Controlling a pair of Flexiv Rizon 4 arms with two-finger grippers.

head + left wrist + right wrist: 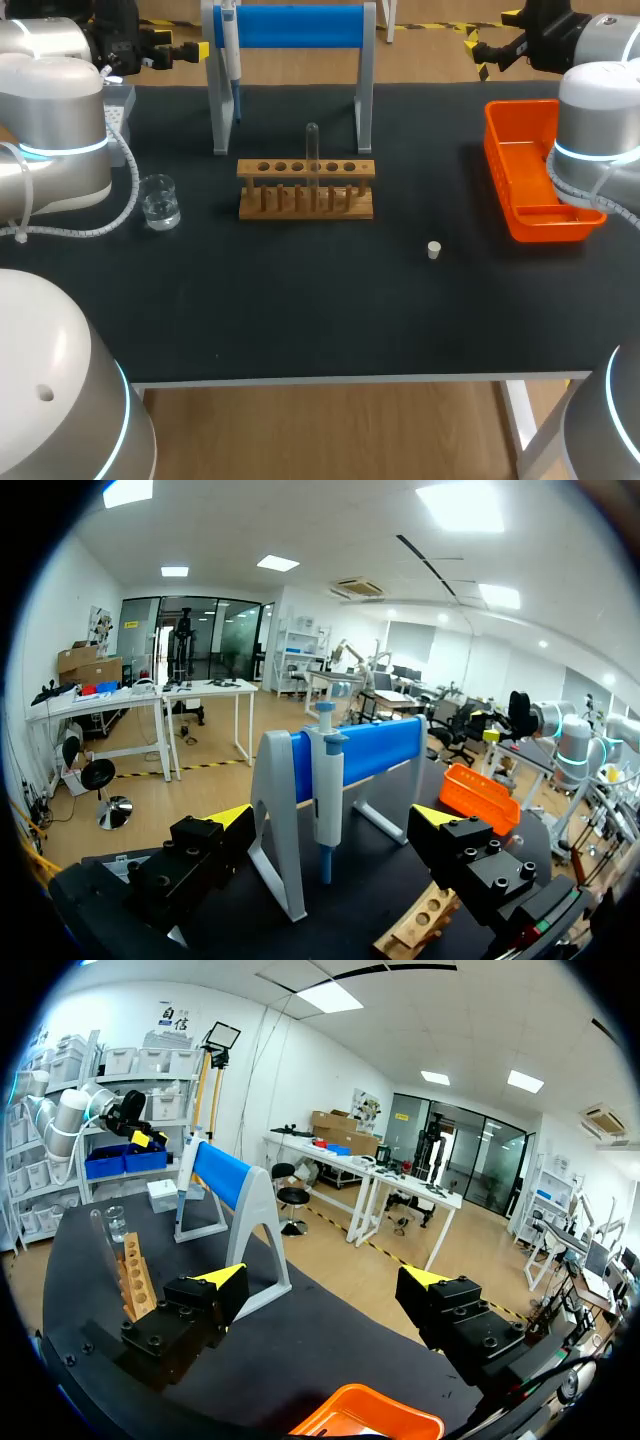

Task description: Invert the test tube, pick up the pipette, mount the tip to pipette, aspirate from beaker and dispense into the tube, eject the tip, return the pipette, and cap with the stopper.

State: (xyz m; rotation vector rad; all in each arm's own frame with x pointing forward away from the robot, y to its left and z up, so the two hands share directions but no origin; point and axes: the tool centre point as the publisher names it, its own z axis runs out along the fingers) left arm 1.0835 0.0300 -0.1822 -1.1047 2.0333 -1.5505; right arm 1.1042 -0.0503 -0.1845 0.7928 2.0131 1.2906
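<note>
Head view: one tube (312, 150) stands in the rack (306, 188), mid-table (300, 320). Judged thin glass, so light, slippery and fragile; you should take it mid-length, gently. One pipette (229, 50) hangs on the stand (290, 28); likely rigid, so grip its body. One beaker (159, 201), one stopper (434, 250), one tray (520, 185). Your left claw (335, 820) and right claw (322, 1280) are spread wide, empty.

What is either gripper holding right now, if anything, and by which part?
Nothing is held. The left gripper and the right gripper are both open, with nothing between their fingers.
</note>
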